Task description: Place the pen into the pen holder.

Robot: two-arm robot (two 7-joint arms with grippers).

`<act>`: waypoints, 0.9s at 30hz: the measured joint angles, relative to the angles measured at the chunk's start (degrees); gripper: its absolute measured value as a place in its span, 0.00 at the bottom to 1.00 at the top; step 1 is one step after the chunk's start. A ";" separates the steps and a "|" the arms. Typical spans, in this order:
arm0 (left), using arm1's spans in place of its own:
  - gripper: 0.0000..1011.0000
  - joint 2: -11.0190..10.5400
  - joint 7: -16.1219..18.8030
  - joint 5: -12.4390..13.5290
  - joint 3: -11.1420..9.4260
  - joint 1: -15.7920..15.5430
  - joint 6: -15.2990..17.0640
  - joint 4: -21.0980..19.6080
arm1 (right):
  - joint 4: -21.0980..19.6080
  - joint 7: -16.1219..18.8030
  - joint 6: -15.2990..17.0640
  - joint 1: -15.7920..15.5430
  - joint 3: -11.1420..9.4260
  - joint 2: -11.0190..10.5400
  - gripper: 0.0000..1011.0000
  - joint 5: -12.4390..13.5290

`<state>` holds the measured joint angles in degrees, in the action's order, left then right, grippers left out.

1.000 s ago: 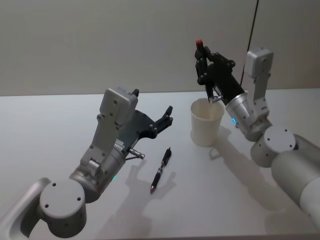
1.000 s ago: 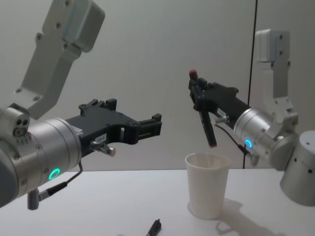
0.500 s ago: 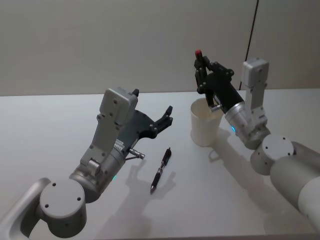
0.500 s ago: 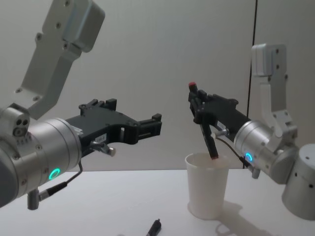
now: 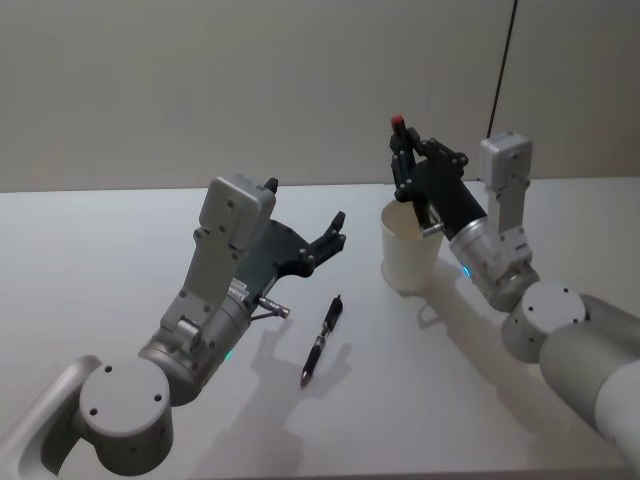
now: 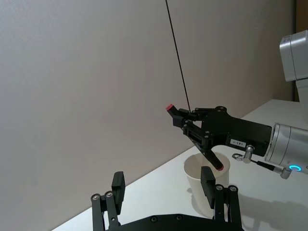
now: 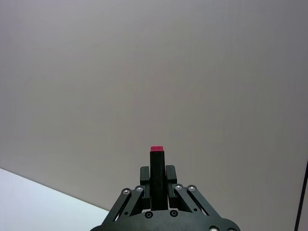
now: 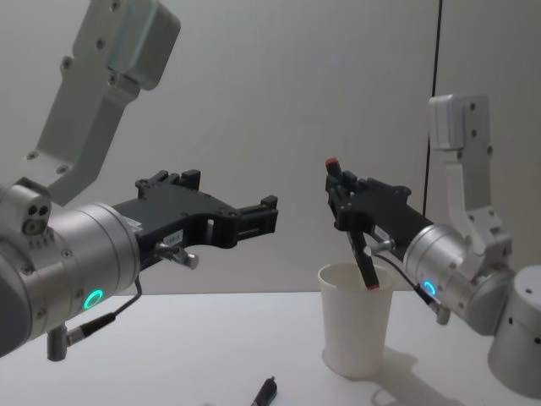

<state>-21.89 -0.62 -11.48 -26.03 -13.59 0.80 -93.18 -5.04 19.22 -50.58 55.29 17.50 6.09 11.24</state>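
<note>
One pen, clamped in the right jaws, dips its tip into the white cup, unreleased; a second pen lies on the counter near the open, empty left jaws.

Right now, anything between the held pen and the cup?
Nothing visible. The right tool holds the pen tilted, its lower end at the cup's mouth. The left tool hovers open, off to the side; a second pen lies on the table.
</note>
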 joint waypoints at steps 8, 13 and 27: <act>0.99 0.00 0.00 0.00 0.00 0.00 0.00 0.00 | 0.41 -0.98 -0.10 -0.25 0.18 0.04 0.32 -0.91; 0.99 0.00 0.00 0.00 0.00 0.00 0.00 0.00 | 0.57 -1.46 -0.10 -0.40 0.20 0.04 0.46 -1.43; 0.99 0.00 0.00 0.00 0.00 0.00 0.00 0.00 | 0.68 -1.80 -0.12 -0.42 -0.36 -0.11 0.88 -2.25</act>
<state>-21.89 -0.63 -11.48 -26.02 -13.59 0.80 -93.18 -4.36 17.42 -50.70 54.87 17.14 5.98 9.00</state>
